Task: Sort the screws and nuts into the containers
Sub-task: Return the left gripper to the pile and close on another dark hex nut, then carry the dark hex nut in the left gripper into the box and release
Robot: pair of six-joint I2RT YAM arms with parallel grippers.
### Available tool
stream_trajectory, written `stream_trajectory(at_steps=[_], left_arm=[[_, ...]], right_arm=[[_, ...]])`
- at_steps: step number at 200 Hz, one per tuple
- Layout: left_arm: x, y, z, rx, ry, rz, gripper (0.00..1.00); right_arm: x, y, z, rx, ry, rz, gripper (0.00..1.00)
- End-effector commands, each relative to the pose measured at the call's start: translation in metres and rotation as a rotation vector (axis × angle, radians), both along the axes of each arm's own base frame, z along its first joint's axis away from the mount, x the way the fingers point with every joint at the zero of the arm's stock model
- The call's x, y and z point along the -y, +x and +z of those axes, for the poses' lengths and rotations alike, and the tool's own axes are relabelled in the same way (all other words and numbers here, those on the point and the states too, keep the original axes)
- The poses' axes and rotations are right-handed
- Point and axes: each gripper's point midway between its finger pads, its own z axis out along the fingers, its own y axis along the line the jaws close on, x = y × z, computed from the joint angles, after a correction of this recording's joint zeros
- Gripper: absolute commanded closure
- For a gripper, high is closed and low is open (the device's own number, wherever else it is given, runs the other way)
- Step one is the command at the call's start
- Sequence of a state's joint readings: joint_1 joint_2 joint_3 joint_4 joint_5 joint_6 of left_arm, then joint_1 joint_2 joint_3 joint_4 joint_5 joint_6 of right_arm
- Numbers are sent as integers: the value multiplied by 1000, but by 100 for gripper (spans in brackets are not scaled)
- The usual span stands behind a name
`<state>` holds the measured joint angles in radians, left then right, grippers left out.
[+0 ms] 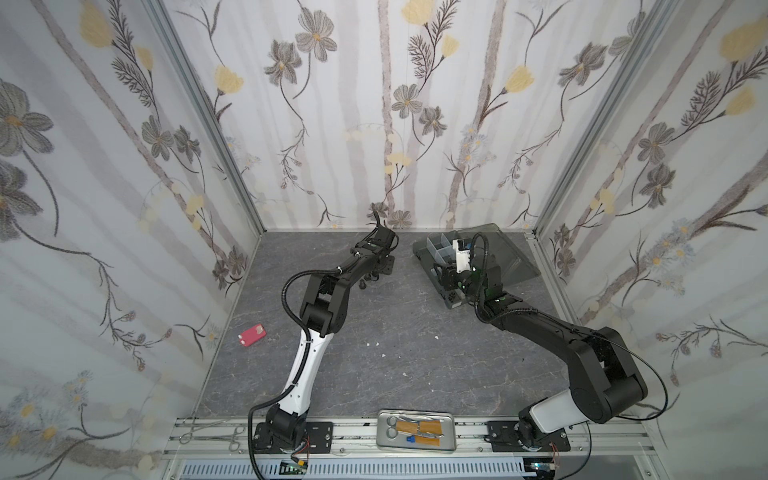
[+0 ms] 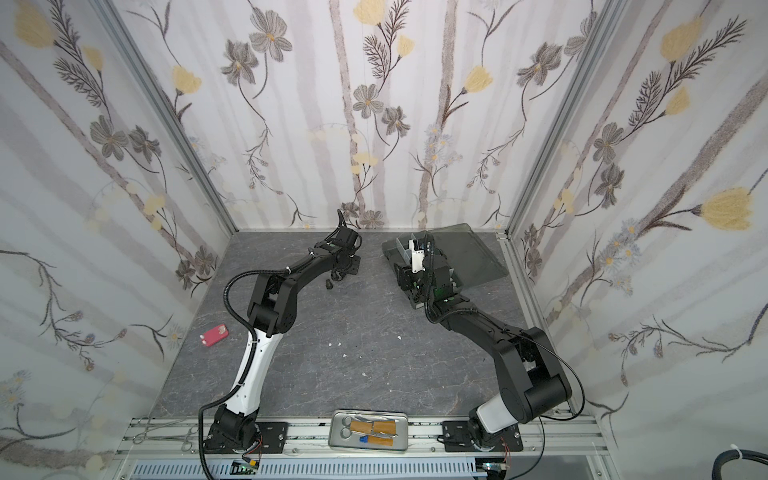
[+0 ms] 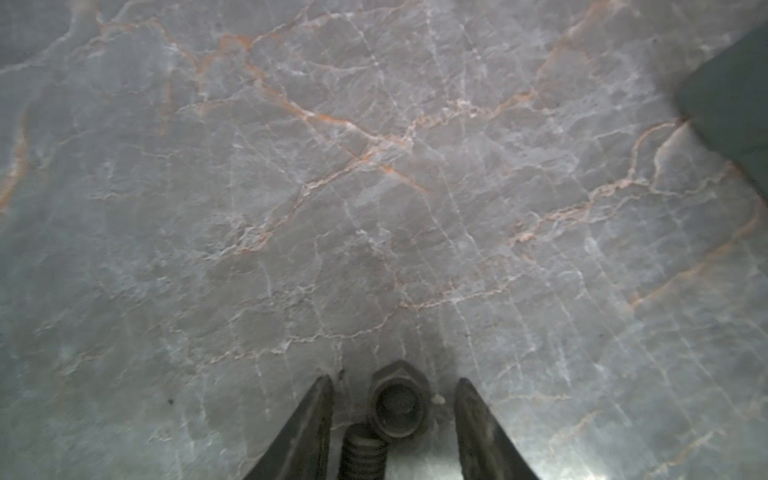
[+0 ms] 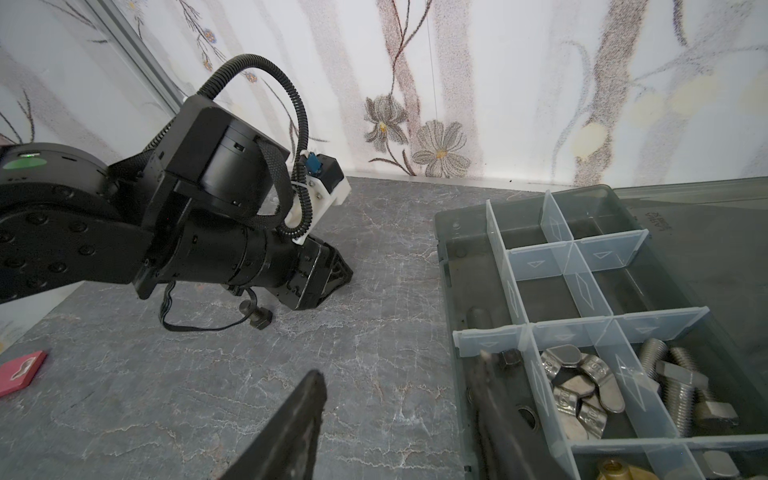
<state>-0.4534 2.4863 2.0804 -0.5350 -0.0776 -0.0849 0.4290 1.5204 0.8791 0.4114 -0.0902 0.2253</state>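
In the left wrist view my left gripper (image 3: pixel 395 383) stands open just above the grey marble table. A dark hex nut (image 3: pixel 399 405) and a threaded black screw (image 3: pixel 363 453) lie between its fingers, with gaps on both sides. In both top views a dark fastener (image 1: pixel 365 284) (image 2: pixel 329 284) lies by that arm's wrist. The dark organizer box (image 1: pixel 428 249) (image 4: pixel 446 232) sits open at the back right. Its cells hold silver wing nuts (image 4: pixel 582 382), silver bolts (image 4: pixel 681 386) and a brass piece (image 4: pixel 615 471). My right gripper (image 4: pixel 399 368) is open and hangs above the box's edge with nothing gripped.
The box's smoky lid (image 1: pixel 507 253) lies flat to its right, near the back wall. A small red object (image 1: pixel 252 335) sits at the left. A silver tray with scissors (image 1: pixel 415 430) and forceps (image 1: pixel 212 432) rest on the front rail. White specks (image 1: pixel 436 337) dot mid-table.
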Motion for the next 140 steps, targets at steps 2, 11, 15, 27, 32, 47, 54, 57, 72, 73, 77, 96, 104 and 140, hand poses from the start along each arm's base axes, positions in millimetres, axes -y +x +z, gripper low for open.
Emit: stream_trajectory(at_steps=[2, 11, 15, 27, 32, 47, 54, 57, 72, 73, 77, 96, 104, 140], left_arm=[[4, -9, -8, -34, -7, -15, 59], [5, -11, -8, -34, -7, -17, 62], [6, -13, -8, -34, -9, -17, 63], [5, -15, -8, -37, -8, -16, 64], [5, -17, -9, -40, -7, -17, 67], [4, -20, -10, -43, -6, -10, 73], [4, -20, -8, -39, -8, -8, 74], [4, -21, -9, -40, -8, -9, 74], [5, -22, -8, -35, -11, -10, 76], [5, -23, -9, -36, -11, -10, 76], [5, -23, -8, -35, -12, -9, 77], [7, -23, -5, -28, -9, -10, 80], [8, -24, -4, -23, -9, -12, 81], [18, -24, 15, 20, -35, -16, 81]], right_arm=[[-1, 5, 3, 12, -17, -4, 44], [-1, 5, 4, 13, -15, -5, 44], [-2, 5, 4, 14, -16, -5, 44], [-1, 7, 6, 19, -15, -10, 44], [-2, 7, 5, 19, -17, -11, 44], [-2, 7, 6, 20, -17, -13, 44], [-2, 7, 5, 17, -18, -13, 43], [-1, 8, 4, 16, -18, -16, 44], [-1, 8, 2, 11, -22, -18, 43], [-1, 8, 2, 11, -22, -19, 43], [-1, 8, 2, 8, -23, -18, 43], [0, 7, 2, 9, -24, -24, 44], [1, 7, 2, 10, -25, -28, 44], [9, 7, 9, 35, -20, -72, 43]])
